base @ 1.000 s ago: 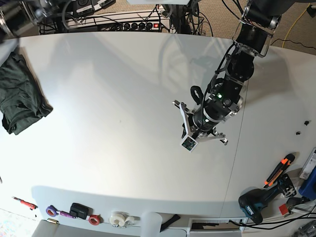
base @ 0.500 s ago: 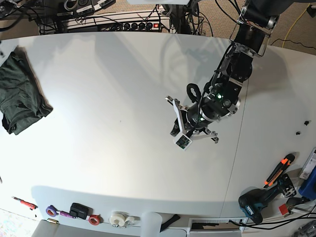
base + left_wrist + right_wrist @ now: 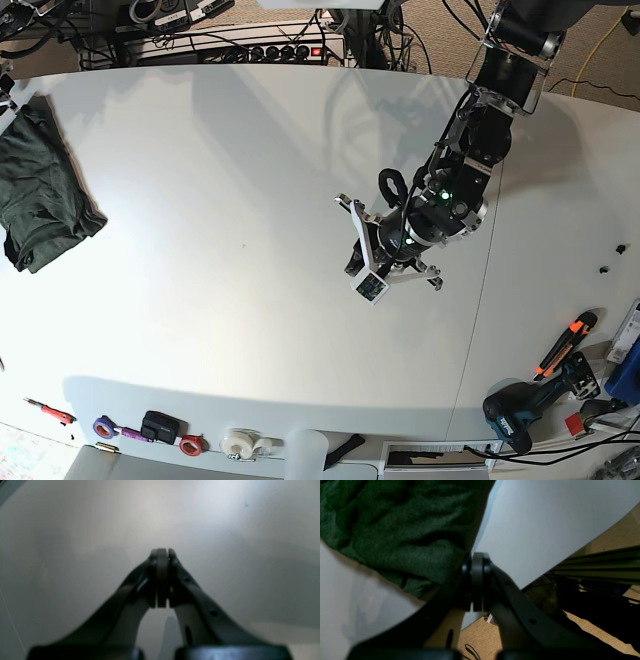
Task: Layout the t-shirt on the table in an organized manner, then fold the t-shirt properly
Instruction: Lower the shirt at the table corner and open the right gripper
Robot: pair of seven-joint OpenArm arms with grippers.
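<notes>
In the left wrist view, the left gripper had its jaws pressed flat together with nothing between them, hanging over bare white table. The picture was soft and showed no garment.

In the right wrist view, the right gripper was likewise closed, its pads meeting with no cloth caught in them. Just beside and behind it lay the t-shirt, a dark forest-green knit, rumpled into thick folds and ridges, with no print showing. It rested near the rounded edge of the table, beyond which tan carpet and dark framing showed.

In the base view, the t-shirt sat bunched in a rough heap at the far left edge of the table, its outline uneven and no sleeve clearly laid out. The left gripper was well apart from it, over the middle of the table, on the arm reaching in from the upper right. Only a sliver of the right arm showed at the upper left corner by the shirt. Tape rolls and a drill lay along the near edge.
</notes>
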